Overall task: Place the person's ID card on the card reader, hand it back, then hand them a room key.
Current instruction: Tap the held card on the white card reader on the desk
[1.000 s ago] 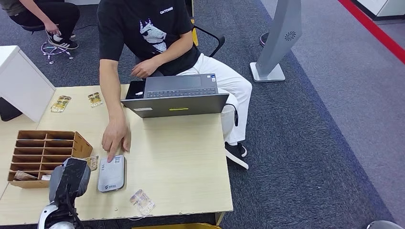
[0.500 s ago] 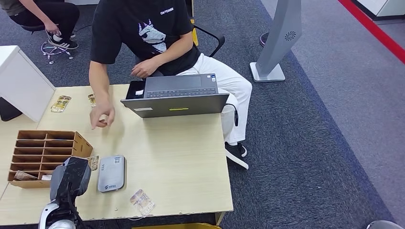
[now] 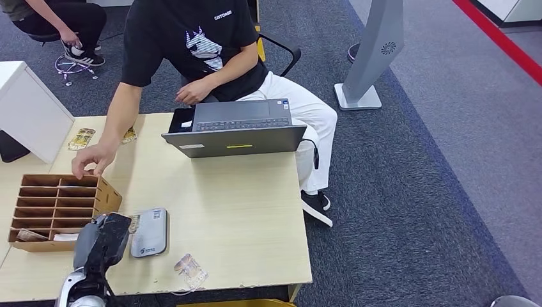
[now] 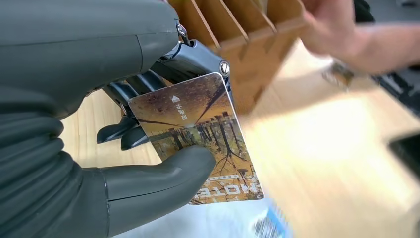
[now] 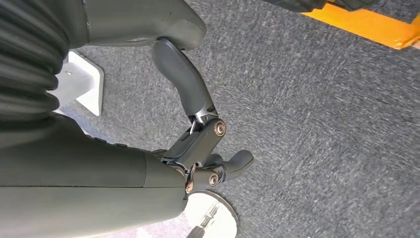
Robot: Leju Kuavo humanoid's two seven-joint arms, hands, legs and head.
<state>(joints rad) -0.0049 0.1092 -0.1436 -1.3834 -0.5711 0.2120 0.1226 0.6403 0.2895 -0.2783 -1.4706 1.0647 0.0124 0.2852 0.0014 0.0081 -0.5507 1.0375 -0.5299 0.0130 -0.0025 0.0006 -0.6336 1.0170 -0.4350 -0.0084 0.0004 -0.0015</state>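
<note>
My left hand (image 3: 102, 240) hovers at the table's near left, beside the grey card reader (image 3: 149, 232). It pinches a card with an autumn-tree picture (image 4: 198, 134) between thumb and fingers; an edge of that card (image 3: 133, 222) pokes out toward the reader. The person's hand (image 3: 89, 160) rests at the far edge of the wooden card organizer (image 3: 57, 201). My right hand (image 5: 208, 158) hangs over grey carpet, fingers curled in around nothing.
An open laptop (image 3: 236, 131) stands at the table's far side in front of the seated person (image 3: 198, 45). Two loose cards (image 3: 82, 137) lie at the far left, a clear card sleeve (image 3: 190, 270) near the front edge, a white box (image 3: 25, 109) at left.
The person's hand left the card reader and swung left to the organizer's far edge. My left hand with the card shifted slightly toward the reader.
</note>
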